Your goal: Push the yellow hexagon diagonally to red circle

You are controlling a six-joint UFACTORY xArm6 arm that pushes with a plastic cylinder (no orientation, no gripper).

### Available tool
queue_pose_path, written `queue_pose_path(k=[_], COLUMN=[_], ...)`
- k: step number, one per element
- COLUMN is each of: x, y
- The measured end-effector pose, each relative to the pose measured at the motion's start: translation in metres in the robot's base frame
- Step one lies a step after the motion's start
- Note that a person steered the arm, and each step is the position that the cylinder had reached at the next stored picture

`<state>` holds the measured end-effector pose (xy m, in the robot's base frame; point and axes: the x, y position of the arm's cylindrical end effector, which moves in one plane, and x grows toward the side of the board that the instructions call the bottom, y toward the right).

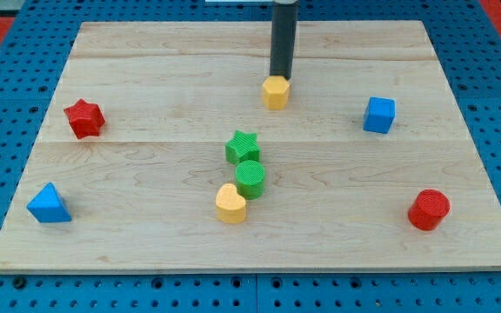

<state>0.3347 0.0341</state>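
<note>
The yellow hexagon (275, 92) lies on the wooden board (146, 52) near the top middle. My tip (280, 77) stands right at its upper edge, touching or nearly touching it from the view's top. The red circle (429, 209) is a short cylinder far off at the lower right.
A blue cube (379, 115) lies to the right between hexagon and red circle's side. A green star (243, 147), green cylinder (250, 178) and yellow heart (230, 203) cluster in the middle. A red star (84, 118) is at left, a blue triangle (49, 204) at lower left.
</note>
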Motion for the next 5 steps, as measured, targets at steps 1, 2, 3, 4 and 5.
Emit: queue_pose_path(k=[1, 2, 3, 4, 5], x=[0.052, 0.092, 0.128, 0.142, 0.142], y=[-0.003, -0.004, -0.004, 0.025, 0.111])
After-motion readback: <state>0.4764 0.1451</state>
